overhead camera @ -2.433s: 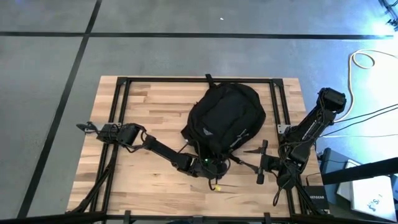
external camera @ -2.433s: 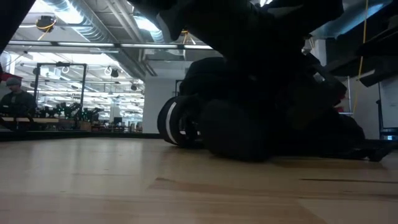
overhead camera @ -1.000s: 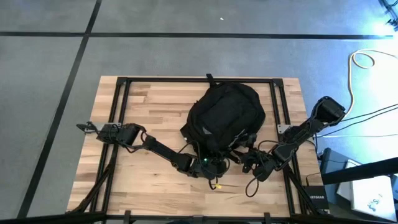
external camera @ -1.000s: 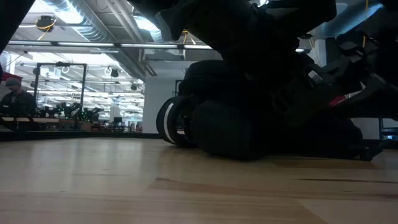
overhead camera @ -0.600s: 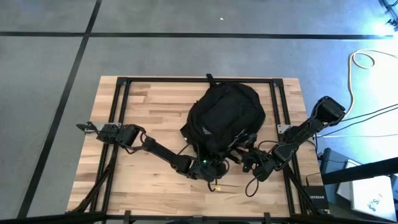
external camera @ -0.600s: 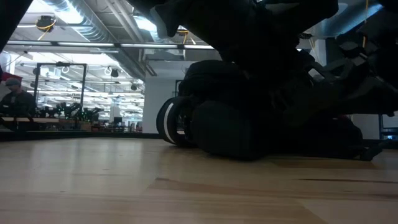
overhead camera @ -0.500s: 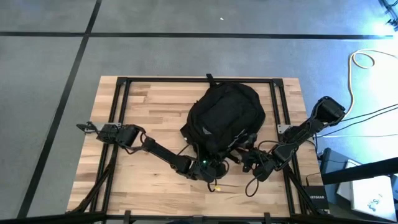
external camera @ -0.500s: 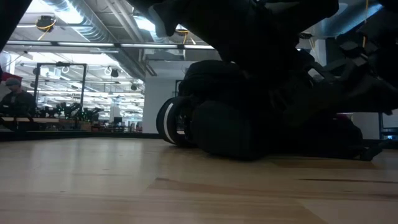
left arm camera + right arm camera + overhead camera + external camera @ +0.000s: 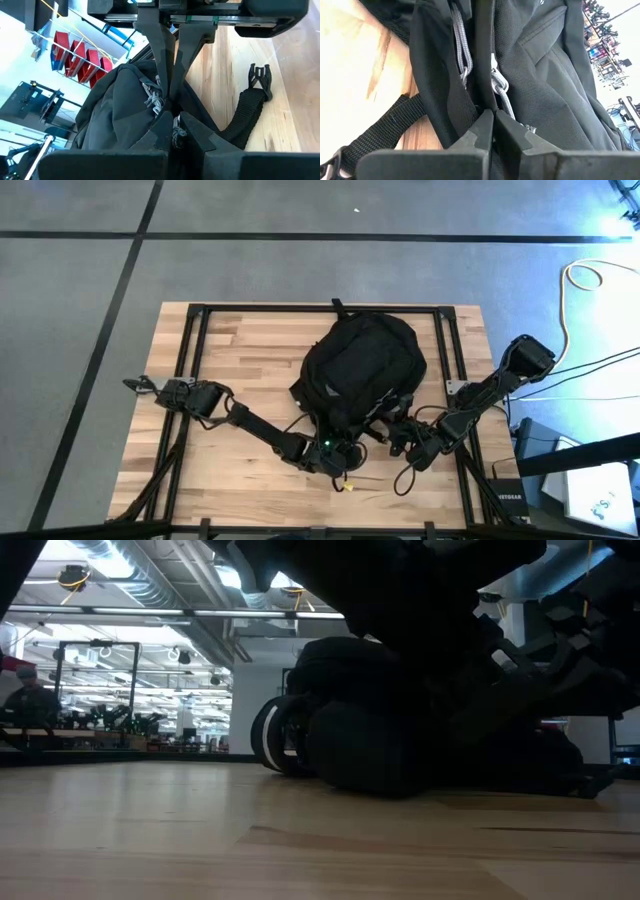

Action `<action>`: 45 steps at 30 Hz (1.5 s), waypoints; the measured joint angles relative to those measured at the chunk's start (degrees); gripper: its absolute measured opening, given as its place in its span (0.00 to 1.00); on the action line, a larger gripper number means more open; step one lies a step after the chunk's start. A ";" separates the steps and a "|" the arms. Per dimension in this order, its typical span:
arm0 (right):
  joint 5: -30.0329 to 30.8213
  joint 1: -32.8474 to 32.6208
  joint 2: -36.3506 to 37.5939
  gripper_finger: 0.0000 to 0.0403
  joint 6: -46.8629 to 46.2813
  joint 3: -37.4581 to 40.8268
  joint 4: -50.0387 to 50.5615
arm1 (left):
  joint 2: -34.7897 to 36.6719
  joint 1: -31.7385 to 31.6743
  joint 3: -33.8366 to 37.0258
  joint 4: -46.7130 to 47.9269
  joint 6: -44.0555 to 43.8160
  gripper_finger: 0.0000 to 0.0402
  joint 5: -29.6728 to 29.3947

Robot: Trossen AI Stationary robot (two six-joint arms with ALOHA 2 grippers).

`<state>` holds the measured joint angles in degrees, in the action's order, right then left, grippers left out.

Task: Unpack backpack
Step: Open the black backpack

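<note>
The right gripper (image 9: 492, 117) is pinched tight on a fold of the backpack (image 9: 362, 370) beside a grey zipper cord (image 9: 501, 87). Just beside it, the left gripper (image 9: 167, 107) is clamped on the same black fabric at another grey cord (image 9: 152, 97). A strap (image 9: 247, 112) trails over the wooden table (image 9: 240, 360)

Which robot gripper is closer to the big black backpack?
Neither: both touch it. The left gripper is shut on the black soft fabric backpack at its near edge; the right gripper is shut on the same edge, just beside it.
</note>
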<state>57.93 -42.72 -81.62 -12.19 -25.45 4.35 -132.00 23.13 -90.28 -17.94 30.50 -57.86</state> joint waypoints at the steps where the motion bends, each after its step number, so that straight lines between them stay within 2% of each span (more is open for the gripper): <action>1: 0.00 0.00 0.00 0.00 -0.04 0.00 0.01 | 0.00 0.08 0.00 0.38 -0.01 0.01 -0.25; 10: 0.44 0.00 0.04 0.00 -0.07 0.00 0.18 | 1.09 0.76 0.08 3.19 -2.12 0.01 -4.37; 16: 0.85 -0.01 0.32 0.00 -0.01 -0.09 1.10 | 4.98 1.56 0.07 9.86 -11.70 0.01 -4.84; 22: 0.96 -0.02 1.95 0.00 -0.85 -0.07 2.74 | 9.05 2.34 -0.09 26.11 -28.62 0.01 -5.17; 26: 0.96 -0.02 2.79 0.00 -0.86 -0.04 3.35 | 9.01 2.77 0.01 36.83 -37.91 0.01 -4.85; 29: 0.33 -0.02 2.80 0.00 -0.96 0.00 2.78 | 9.03 3.11 0.00 38.87 -40.78 0.01 -5.15; 33: -4.83 0.00 2.80 0.02 -1.02 -0.37 -2.13 | 9.03 3.18 0.00 37.43 -40.50 0.01 -5.20; 35: -8.40 0.00 2.74 0.06 -0.21 -1.76 -3.43 | 9.03 3.16 0.00 36.15 -39.13 0.01 -5.50; 38: -9.44 -0.02 2.08 0.16 3.56 -4.15 -3.80 | 9.03 3.14 0.00 34.58 -37.86 0.01 -5.50; 45: -7.27 1.61 -0.19 0.53 14.07 -7.50 -3.86 | 9.01 3.14 -0.02 33.58 -37.87 0.01 -5.47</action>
<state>50.66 -41.11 -81.82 1.88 -32.95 0.49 -123.00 26.26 -90.30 15.64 -7.37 -63.33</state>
